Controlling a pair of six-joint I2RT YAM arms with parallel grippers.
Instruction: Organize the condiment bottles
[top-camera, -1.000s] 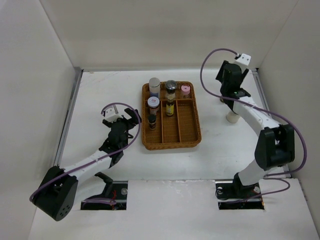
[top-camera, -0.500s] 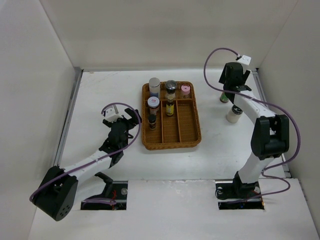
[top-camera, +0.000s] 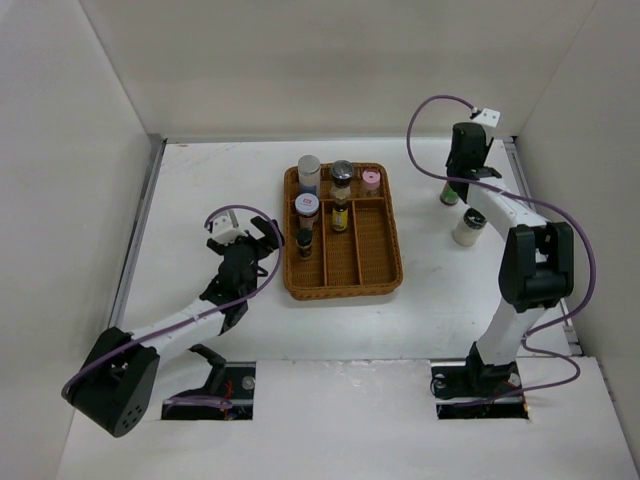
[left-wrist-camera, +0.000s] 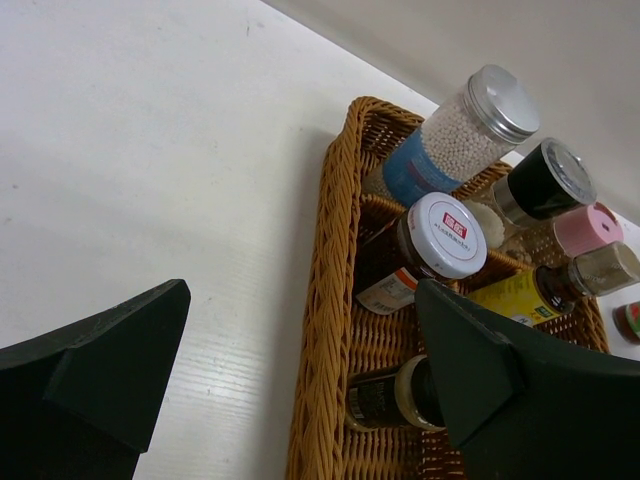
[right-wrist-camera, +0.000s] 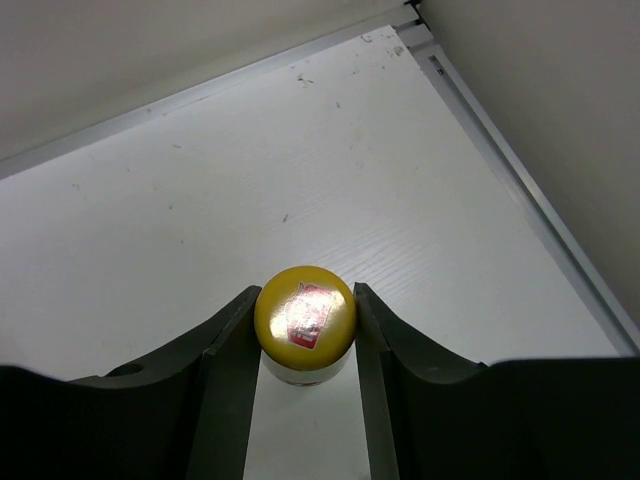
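A brown wicker tray (top-camera: 385, 262) holds several condiment bottles: a white-capped jar of white beads (top-camera: 308, 171) (left-wrist-camera: 470, 125), a black-capped jar (top-camera: 343, 172) (left-wrist-camera: 545, 180), a pink-capped one (top-camera: 371, 181) (left-wrist-camera: 587, 228), a red-white-capped one (top-camera: 306, 206) (left-wrist-camera: 440, 237), a yellow-labelled one (top-camera: 340, 216) and a small dark one (top-camera: 304, 241) (left-wrist-camera: 395, 398). My right gripper (top-camera: 458, 178) (right-wrist-camera: 305, 322) is shut on the yellow cap of the green bottle (top-camera: 449, 194) (right-wrist-camera: 305, 318), right of the tray. A white jar (top-camera: 468, 228) stands nearby. My left gripper (top-camera: 250, 240) (left-wrist-camera: 300, 300) is open and empty beside the tray's left rim.
White walls enclose the table on the left, back and right. A metal rail (right-wrist-camera: 520, 215) runs along the right wall close to my right gripper. The tray's right front compartment holds nothing.
My right wrist has swung a little to the right and turned over the green bottle, which now shows below it. The left arm has not moved.
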